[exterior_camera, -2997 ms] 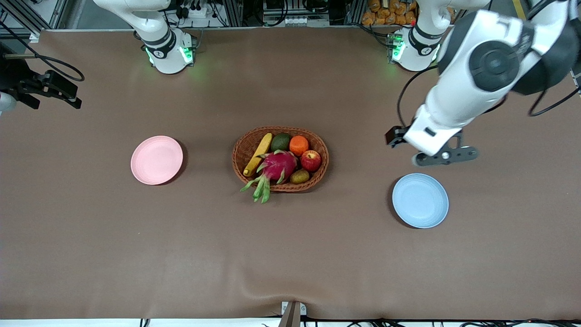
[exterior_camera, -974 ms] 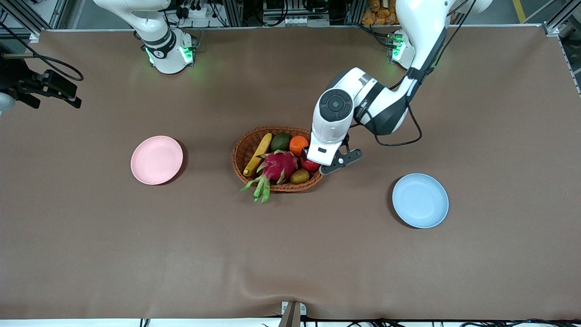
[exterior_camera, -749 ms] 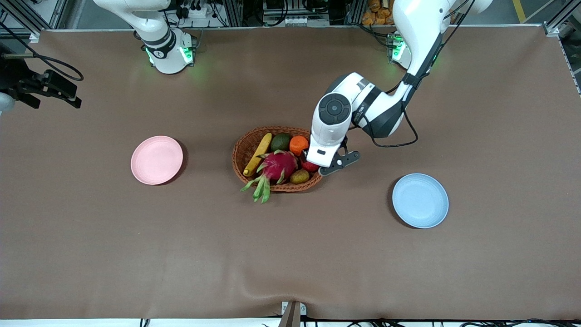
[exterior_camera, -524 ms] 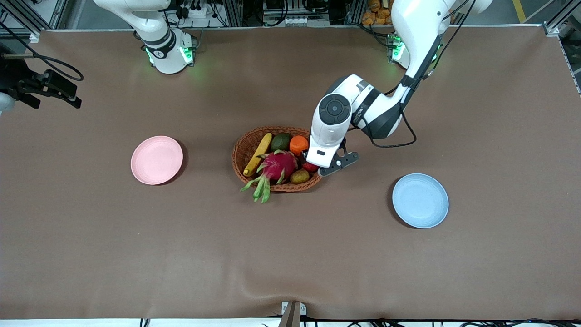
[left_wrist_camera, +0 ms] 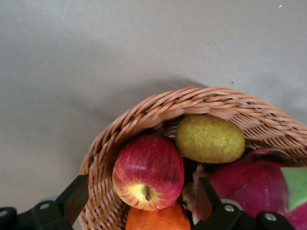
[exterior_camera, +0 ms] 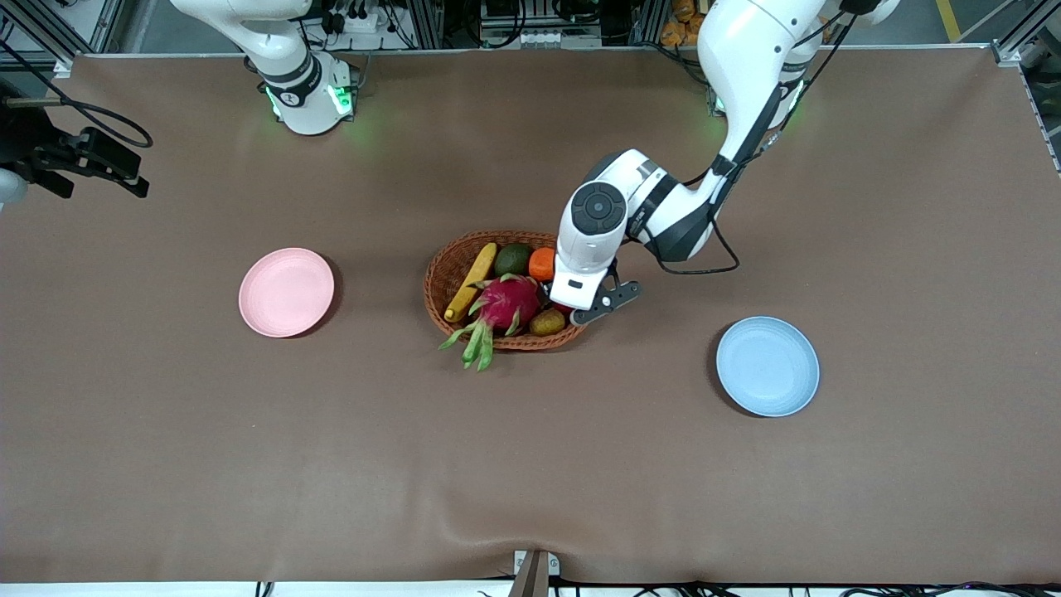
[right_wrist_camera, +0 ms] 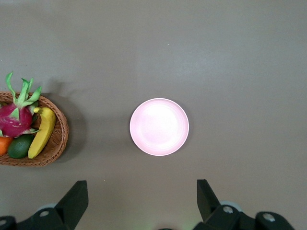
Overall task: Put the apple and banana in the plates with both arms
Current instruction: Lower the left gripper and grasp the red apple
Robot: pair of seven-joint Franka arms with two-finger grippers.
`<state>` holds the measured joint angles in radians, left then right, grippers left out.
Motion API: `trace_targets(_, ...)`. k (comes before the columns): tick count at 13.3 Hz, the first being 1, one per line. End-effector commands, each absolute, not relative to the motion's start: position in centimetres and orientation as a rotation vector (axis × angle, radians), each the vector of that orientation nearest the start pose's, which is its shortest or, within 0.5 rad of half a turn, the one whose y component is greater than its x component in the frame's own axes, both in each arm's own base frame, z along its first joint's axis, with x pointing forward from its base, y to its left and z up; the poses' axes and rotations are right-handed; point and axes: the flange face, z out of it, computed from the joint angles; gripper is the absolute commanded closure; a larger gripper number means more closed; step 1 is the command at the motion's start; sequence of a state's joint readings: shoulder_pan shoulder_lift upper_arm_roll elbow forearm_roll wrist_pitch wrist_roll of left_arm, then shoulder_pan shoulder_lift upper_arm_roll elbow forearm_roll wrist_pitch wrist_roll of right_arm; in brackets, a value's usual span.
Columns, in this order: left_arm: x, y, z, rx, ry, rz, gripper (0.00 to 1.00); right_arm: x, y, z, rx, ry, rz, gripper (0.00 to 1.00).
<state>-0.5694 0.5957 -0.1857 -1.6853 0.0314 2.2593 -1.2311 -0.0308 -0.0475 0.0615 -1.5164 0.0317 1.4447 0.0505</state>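
The red apple (left_wrist_camera: 148,172) lies in the wicker basket (exterior_camera: 428,286) against the rim at the left arm's end. My left gripper (left_wrist_camera: 142,196) is open just above it, one finger on each side of the apple without touching. In the front view the left gripper (exterior_camera: 572,303) covers nearly all of the apple. The yellow banana (exterior_camera: 472,282) lies in the basket at the right arm's end. Both the pink plate (exterior_camera: 286,292) and the blue plate (exterior_camera: 767,366) are bare. My right gripper (right_wrist_camera: 142,191) waits open, high over the table, above the pink plate (right_wrist_camera: 159,127).
The basket also holds a magenta dragon fruit (exterior_camera: 507,303), an orange (exterior_camera: 541,264), a green avocado (exterior_camera: 513,259) and a brownish kiwi (exterior_camera: 547,322). The orange (left_wrist_camera: 157,219) touches the apple, and the kiwi (left_wrist_camera: 210,139) lies close beside it.
The left arm swung from beside the blue plate over to the basket, and in the last second crept farther over the apple. The right arm has not moved.
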Motion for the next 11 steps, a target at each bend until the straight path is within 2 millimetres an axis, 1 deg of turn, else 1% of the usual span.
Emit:
trace_targets(1, 50.0, -45.8, 25.2, -3.080, -0.785, 0.106, 0.00, 52.7, 2.0, 66.8, -3.096, 0.045, 0.044, 0.00)
trace_targets(4, 50.1, -45.9, 24.0, -3.085, -0.760, 0.080, 0.00, 52.7, 2.0, 66.8, -3.096, 0.048, 0.044, 0.00)
trace_targets(7, 49.8, -46.3, 23.6, -3.083, -0.784, 0.078, 0.00, 52.7, 2.0, 66.8, -3.096, 0.045, 0.046, 0.00)
trace_targets(8, 49.7, -46.3, 23.2, -3.078, -0.783, 0.084, 0.00, 52.7, 2.0, 66.8, -3.096, 0.045, 0.046, 0.00)
trace_targets(11, 49.7, -46.1, 22.9, -3.072, -0.779, 0.085, 0.00, 52.7, 2.0, 66.8, -3.096, 0.045, 0.044, 0.00)
